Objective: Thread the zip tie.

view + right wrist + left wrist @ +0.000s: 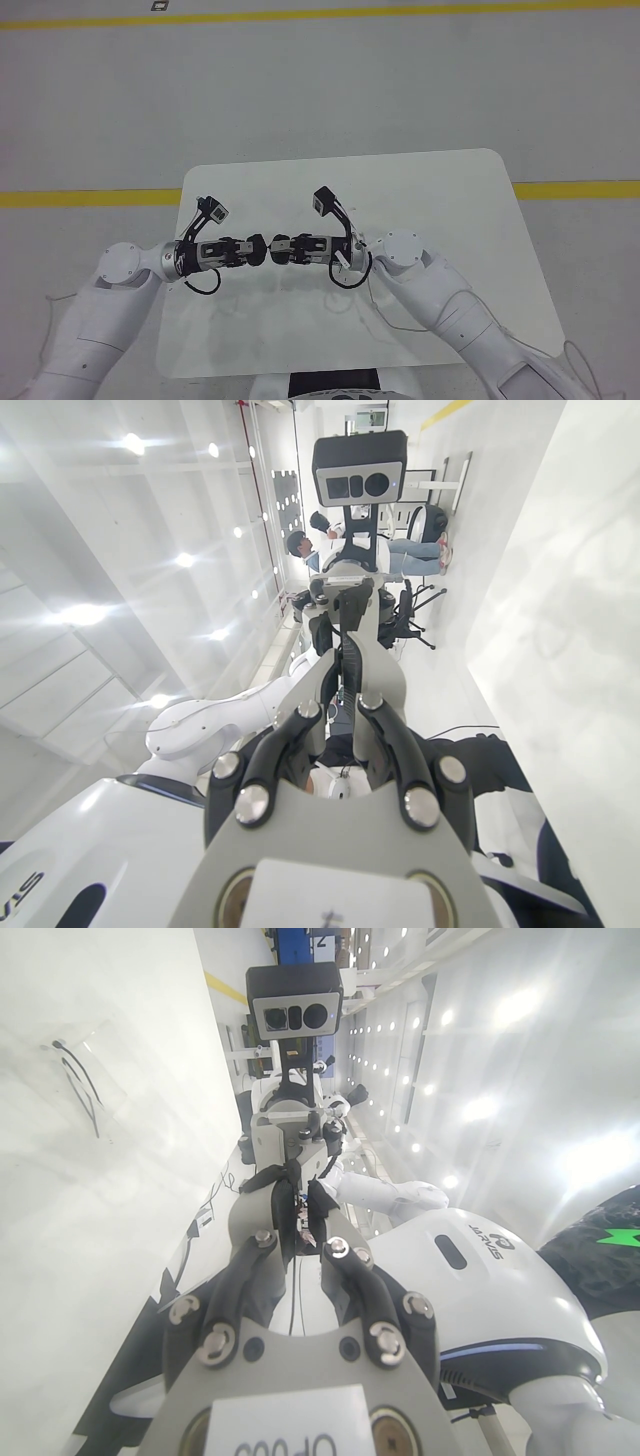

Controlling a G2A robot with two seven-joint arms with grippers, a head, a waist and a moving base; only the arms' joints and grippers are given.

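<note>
Above the left part of the white table [440, 200] my two grippers meet tip to tip. In the top view the left gripper [258, 249] comes from the left and the right gripper [283, 248] from the right, nearly touching. In the right wrist view my right gripper [345, 652] is shut on a black ridged zip tie [351, 672] standing between its fingers. My left gripper [300, 1190] is closed with its black pads on a thin black strand of the zip tie [291, 1293], which runs back toward the wrist. Where the two ends meet is hidden by the fingertips.
A clear bag with spare black zip ties [77, 1078] lies flat on the table beside the arms. The table edge [520, 200] is at the right, with yellow floor lines beyond it. Black cables hang under both wrists.
</note>
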